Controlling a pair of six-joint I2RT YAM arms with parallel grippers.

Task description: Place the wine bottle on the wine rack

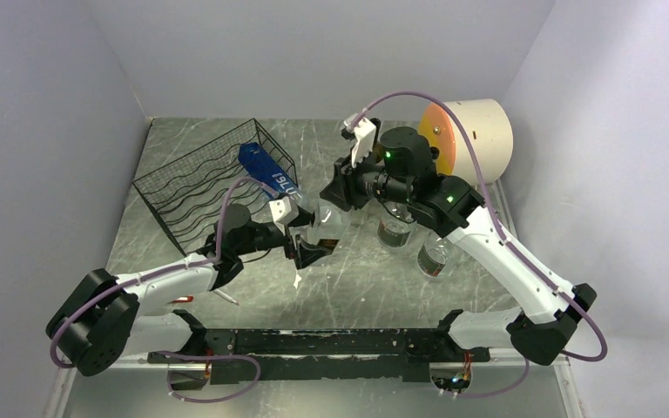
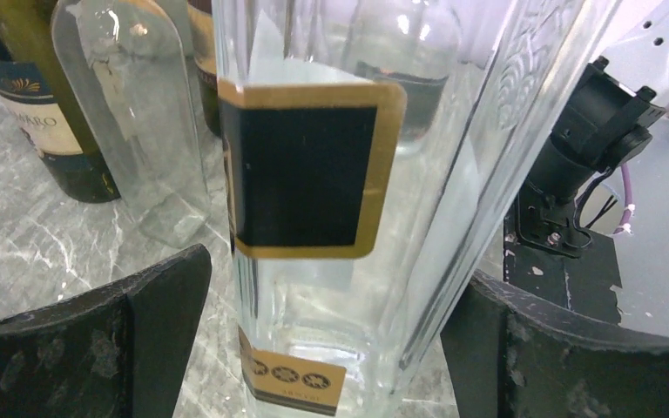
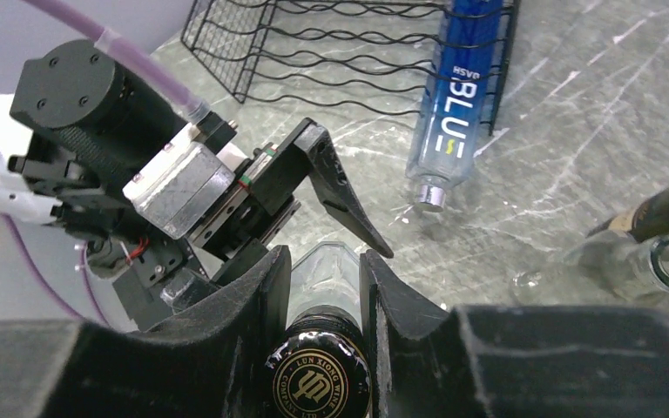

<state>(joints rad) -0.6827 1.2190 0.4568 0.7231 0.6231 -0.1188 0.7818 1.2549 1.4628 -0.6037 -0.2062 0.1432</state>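
Near the middle of the tabletop (image 1: 357, 292), the clear wine bottle (image 2: 314, 174) is held roughly upright, its capped neck clamped by the right end effector (image 3: 322, 258), while the left end effector (image 2: 338, 287) straddles its body with jaws spread wide; the black wire wine rack (image 1: 193, 190), rear left, carries a blue bottle (image 1: 270, 171).

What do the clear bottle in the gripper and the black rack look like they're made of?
The clear bottle looks like glossy glass: see-through, with embossed ribbing and bright reflections. The wine rack seems black-coated metal wire, judging by its slender wavy rods.
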